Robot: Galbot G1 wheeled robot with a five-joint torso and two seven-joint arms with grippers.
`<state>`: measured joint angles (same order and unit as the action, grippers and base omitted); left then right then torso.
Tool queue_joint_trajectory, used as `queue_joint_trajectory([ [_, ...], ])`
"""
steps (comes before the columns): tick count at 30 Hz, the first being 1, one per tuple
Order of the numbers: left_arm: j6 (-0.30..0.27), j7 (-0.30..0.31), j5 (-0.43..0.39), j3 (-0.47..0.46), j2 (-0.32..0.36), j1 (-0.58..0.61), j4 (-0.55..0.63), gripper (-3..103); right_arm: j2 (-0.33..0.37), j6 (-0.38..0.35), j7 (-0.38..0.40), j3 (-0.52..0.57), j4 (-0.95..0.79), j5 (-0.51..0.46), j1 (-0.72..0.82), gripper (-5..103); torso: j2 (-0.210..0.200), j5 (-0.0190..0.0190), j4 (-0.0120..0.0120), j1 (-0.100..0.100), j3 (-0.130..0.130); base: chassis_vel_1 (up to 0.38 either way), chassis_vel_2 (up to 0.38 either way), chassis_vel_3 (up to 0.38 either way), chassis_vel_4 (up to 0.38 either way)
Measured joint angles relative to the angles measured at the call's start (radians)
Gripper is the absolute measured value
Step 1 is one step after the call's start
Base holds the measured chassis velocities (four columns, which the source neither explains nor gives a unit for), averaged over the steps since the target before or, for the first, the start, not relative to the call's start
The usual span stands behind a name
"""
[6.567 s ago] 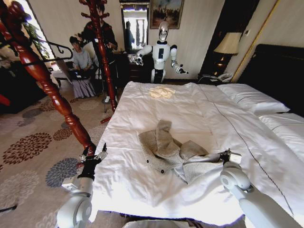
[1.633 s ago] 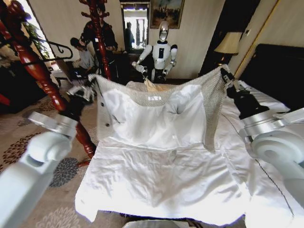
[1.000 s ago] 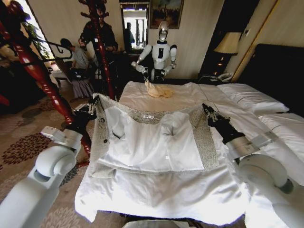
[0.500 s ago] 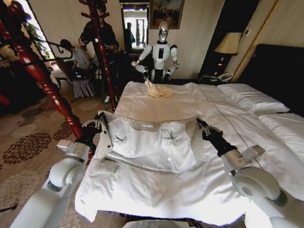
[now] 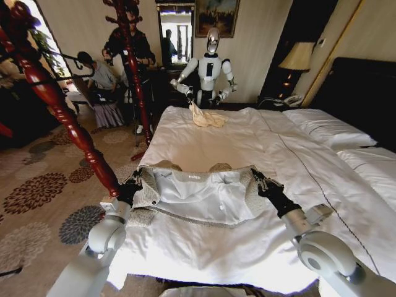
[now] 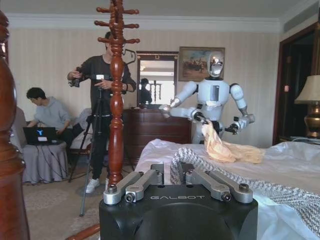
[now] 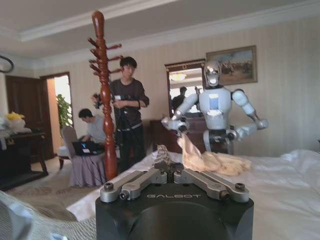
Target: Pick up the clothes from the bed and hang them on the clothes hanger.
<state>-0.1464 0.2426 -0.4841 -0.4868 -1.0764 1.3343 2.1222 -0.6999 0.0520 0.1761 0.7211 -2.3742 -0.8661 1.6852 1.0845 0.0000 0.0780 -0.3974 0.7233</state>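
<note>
The clothes, a grey-beige ribbed cardigan (image 5: 197, 197), lie spread across the near part of the bed (image 5: 247, 139) with the pale inner side up. My left gripper (image 5: 134, 184) is opening at its left shoulder edge at the bed's left side. My right gripper (image 5: 257, 178) is shut on the right shoulder edge. In the left wrist view the left gripper (image 6: 173, 175) has a strip of ribbed knit (image 6: 210, 162) between its fingers. The right wrist view has a tuft of knit (image 7: 162, 152) standing between the fingers of the right gripper (image 7: 167, 171). A thin black clothes hanger (image 5: 79, 62) hangs on the wooden rack at the upper left.
A red wooden coat rack (image 5: 68, 127) stands close to my left arm; a second post (image 5: 133, 68) is farther back. Another robot (image 5: 210, 65) at the bed's far end holds a cream garment (image 5: 207, 117). Pillows (image 5: 328, 127) and a dark headboard (image 5: 365, 93) lie right.
Both grippers have come down and toward me with the cardigan, from held up and stretched wide to low on the bed. The garment now sags and bunches between them.
</note>
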Motion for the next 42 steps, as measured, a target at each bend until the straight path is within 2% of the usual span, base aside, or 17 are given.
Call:
queue_joint_trajectory([
  [1, 0.0, 0.0, 0.0, 0.0, 0.0, 0.0, 0.0, 19, 0.0, 0.0, 0.0, 0.0, 0.0, 0.0, 0.0, 1, 0.0, 0.0, 0.0, 0.0, 0.0, 0.0, 0.0, 0.0, 0.0],
  [5, 0.008, 0.016, -0.087, -0.055, 0.034, -0.011, 0.073, 41, 0.024, 0.009, -0.022, 0.002, -0.024, -0.067, -0.044, 1, 0.0, 0.0001, 0.0001, 0.0, 0.0, 0.0, 0.0, 0.0, 0.0],
  [7, 0.008, 0.017, -0.114, -0.071, 0.051, -0.014, 0.1, 41, 0.033, 0.009, -0.023, 0.007, -0.026, -0.077, -0.054, 1, 0.0, 0.0002, 0.0, 0.0, 0.0, 0.0, 0.0, 0.0, 0.0],
  [11, 0.0, 0.013, -0.216, -0.151, 0.149, -0.038, 0.195, 62, 0.057, 0.009, -0.024, 0.032, -0.031, -0.092, -0.068, 1, 0.0, 0.0002, 0.0003, 0.0, 0.0, 0.0, 0.0, 0.0, 0.0],
  [12, 0.0, 0.013, -0.216, -0.151, 0.149, -0.038, 0.195, 62, 0.057, 0.009, -0.024, 0.032, -0.031, -0.092, -0.068, 1, 0.0, 0.0002, 0.0003, 0.0, 0.0, 0.0, 0.0, 0.0, 0.0],
  [15, -0.024, 0.012, -0.333, -0.276, 0.252, -0.067, 0.246, 74, 0.045, 0.009, -0.025, 0.033, -0.04, -0.09, -0.066, 1, 0.0, 0.0003, 0.0002, 0.0, 0.0, 0.0, 0.0, 0.0, 0.0],
  [16, -0.024, 0.012, -0.333, -0.276, 0.252, -0.067, 0.246, 74, 0.045, 0.009, -0.025, 0.033, -0.04, -0.09, -0.066, 1, 0.0, 0.0003, 0.0002, 0.0, 0.0, 0.0, 0.0, 0.0, 0.0],
  [19, -0.04, -0.004, -0.449, -0.395, 0.339, -0.074, 0.253, 90, 0.024, 0.009, -0.033, 0.023, -0.041, -0.079, -0.065, 1, 0.0, 0.0001, 0.0, 0.0, 0.0, 0.0, 0.0, 0.0, 0.0],
  [21, -0.044, -0.027, -0.53, -0.456, 0.378, -0.077, 0.247, 95, 0.018, 0.009, -0.036, 0.022, -0.041, -0.075, -0.065, 1, 0.0, 0.0001, 0.0001, 0.0, 0.0, 0.0, 0.0, 0.0, 0.0],
  [22, -0.044, -0.027, -0.53, -0.456, 0.378, -0.077, 0.247, 95, 0.018, 0.009, -0.036, 0.022, -0.041, -0.075, -0.065, 1, 0.0, 0.0001, 0.0001, 0.0, 0.0, 0.0, 0.0, 0.0, 0.0],
  [25, -0.05, -0.079, -0.672, -0.562, 0.444, -0.098, 0.212, 100, 0.013, 0.01, -0.037, 0.024, -0.042, -0.073, -0.066, 1, 0.0, 0.0, 0.0001, 0.0, 0.0, 0.0, 0.0, 0.0, 0.0],
  [27, -0.054, -0.124, -0.724, -0.619, 0.487, -0.118, 0.164, 100, 0.012, 0.012, -0.037, 0.029, -0.046, -0.072, -0.066, 1, 0.0, 0.0, 0.0, 0.0, 0.0, 0.0, 0.0, 0.0, 0.0],
  [28, -0.054, -0.124, -0.724, -0.619, 0.487, -0.118, 0.164, 100, 0.012, 0.012, -0.037, 0.029, -0.046, -0.072, -0.066, 1, 0.0, 0.0, 0.0, 0.0, 0.0, 0.0, 0.0, 0.0, 0.0],
  [30, -0.063, -0.153, -0.774, -0.66, 0.538, -0.137, 0.105, 100, 0.011, 0.013, -0.037, 0.031, -0.048, -0.071, -0.066, 1, 0.0, 0.0, 0.0001, 0.0, 0.0, 0.0, 0.0, 0.0, 0.0],
  [32, -0.081, -0.156, -0.832, -0.691, 0.588, -0.154, 0.039, 100, 0.008, 0.014, -0.037, 0.034, -0.049, -0.07, -0.065, 1, 0.0, 0.0, 0.0001, 0.0, 0.0, 0.0, 0.0, 0.0, 0.0],
  [39, -0.126, -0.175, -0.922, -0.751, 0.693, -0.176, -0.086, 100, 0.002, 0.015, -0.037, 0.031, -0.047, -0.067, -0.065, 1, 0.0, -0.0001, 0.0001, 0.0, 0.0, 0.0, 0.0, 0.0, 0.0],
  [42, -0.168, -0.187, -1.01, -0.791, 0.767, -0.196, -0.164, 100, 0.0, 0.015, -0.036, 0.031, -0.044, -0.064, -0.064, 1, 0.0, 0.0004, 0.0, 0.0, 0.0, 0.0, 0.0, 0.0, 0.0],
])
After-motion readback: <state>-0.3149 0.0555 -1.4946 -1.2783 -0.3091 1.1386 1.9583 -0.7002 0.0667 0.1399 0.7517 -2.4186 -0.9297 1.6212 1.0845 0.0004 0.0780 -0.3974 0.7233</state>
